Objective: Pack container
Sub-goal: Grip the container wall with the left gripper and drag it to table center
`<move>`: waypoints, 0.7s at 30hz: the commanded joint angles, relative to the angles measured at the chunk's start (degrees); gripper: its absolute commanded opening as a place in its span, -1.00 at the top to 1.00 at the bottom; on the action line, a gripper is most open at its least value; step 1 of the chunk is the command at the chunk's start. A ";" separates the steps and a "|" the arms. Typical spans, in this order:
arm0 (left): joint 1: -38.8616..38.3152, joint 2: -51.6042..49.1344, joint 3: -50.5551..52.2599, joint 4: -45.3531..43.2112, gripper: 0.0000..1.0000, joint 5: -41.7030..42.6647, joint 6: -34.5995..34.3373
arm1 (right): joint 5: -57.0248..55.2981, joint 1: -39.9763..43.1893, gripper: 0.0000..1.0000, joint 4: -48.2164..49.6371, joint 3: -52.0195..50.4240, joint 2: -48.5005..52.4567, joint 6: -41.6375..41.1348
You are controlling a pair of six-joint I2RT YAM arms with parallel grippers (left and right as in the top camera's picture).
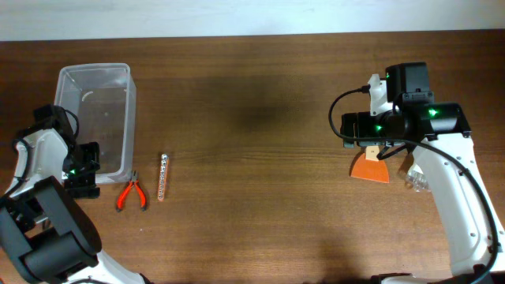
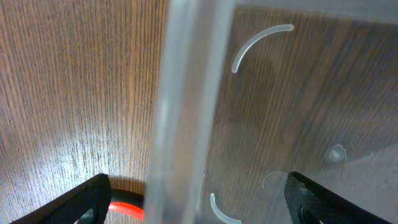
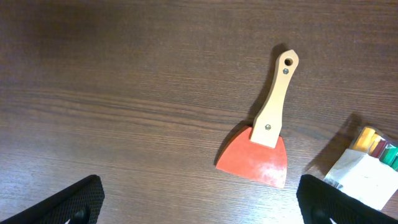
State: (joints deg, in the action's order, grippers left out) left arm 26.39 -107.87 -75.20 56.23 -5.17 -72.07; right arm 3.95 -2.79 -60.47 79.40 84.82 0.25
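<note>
The clear container (image 1: 95, 118) stands at the table's far left. My left gripper (image 1: 82, 169) is open and straddles its near wall (image 2: 186, 112), one finger outside and one inside (image 2: 199, 208). The tub looks empty. Red-handled pliers (image 1: 132, 194) lie just right of that gripper, and one handle shows in the left wrist view (image 2: 127, 211). A slim strip of bits (image 1: 162, 176) lies beside the pliers. My right gripper (image 3: 199, 202) is open and hovers over bare table near an orange scraper with a wooden handle (image 3: 264, 143), also in the overhead view (image 1: 371, 169).
A clear packet of coloured markers (image 3: 367, 168) lies right of the scraper, under the right arm (image 1: 416, 183). The brown wooden table (image 1: 252, 158) spans the view, with a pale wall along its far edge.
</note>
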 commanded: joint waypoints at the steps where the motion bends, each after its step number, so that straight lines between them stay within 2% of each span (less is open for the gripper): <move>1: 0.24 -0.15 0.42 -0.02 -0.64 0.04 -0.11 | -0.74 -0.63 -0.97 -0.02 1.29 0.22 0.39; 5: 0.26 -0.13 0.42 0.00 -0.37 2.64 -0.13 | -0.74 -0.63 -0.97 -0.02 1.29 0.22 0.39; 6: 0.26 -0.13 0.42 -0.02 -0.18 3.30 -0.15 | -0.74 -0.63 -0.97 -0.04 1.29 0.22 0.39; 8: 0.26 -0.13 0.42 -0.09 0.00 4.33 -0.17 | -0.74 -0.63 -0.97 -0.04 1.29 0.22 0.39; 15: 0.31 -0.13 0.42 -0.04 0.34 4.46 -0.15 | -0.74 -0.63 -0.97 -0.26 1.29 0.22 0.37; 18: 0.31 -0.13 0.42 -0.07 0.57 5.03 -0.15 | -0.74 -0.63 -0.97 -0.26 1.29 0.22 0.37; 21: 0.31 -0.13 0.42 0.00 0.67 5.03 -0.13 | -0.74 -0.63 -0.97 -0.26 1.29 0.22 0.37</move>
State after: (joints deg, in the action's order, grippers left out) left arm 26.39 -107.92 -75.20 56.21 -1.23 -72.05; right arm 3.95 -2.79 -60.53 79.40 84.82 0.25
